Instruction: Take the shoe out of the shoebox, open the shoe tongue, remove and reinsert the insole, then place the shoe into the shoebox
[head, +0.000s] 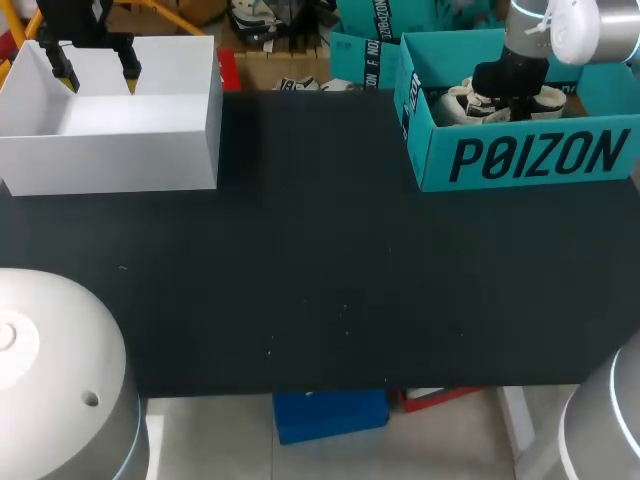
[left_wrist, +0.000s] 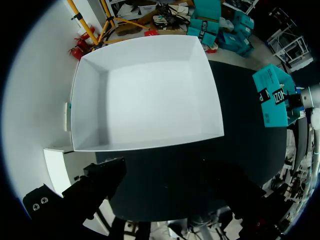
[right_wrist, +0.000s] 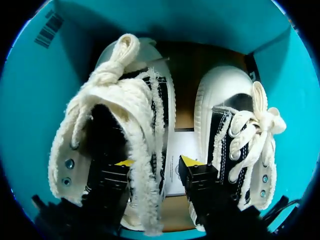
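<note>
Teal shoebox (head: 520, 160) holds two shoes; my right gripper (right_wrist: 159, 161), fingers apart, straddles one shoe (right_wrist: 115, 100) wall; my left gripper (head: 98, 70) hangs spread above white box (head: 110, 160).

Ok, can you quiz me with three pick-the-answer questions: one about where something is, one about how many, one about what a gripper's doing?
1. Where are the shoes?
A) in a bag
B) in the teal shoebox
C) on a chair

2. How many shoes are in it?
A) one
B) two
C) four

3. How is the left gripper?
A) open, holding nothing
B) shut on a shoe
C) shut on a lace

Answers:
1 B: teal walls surround them.
2 B: two white shoes lie side by side.
3 A: its fingers stand apart above the white box, nothing between.
</note>
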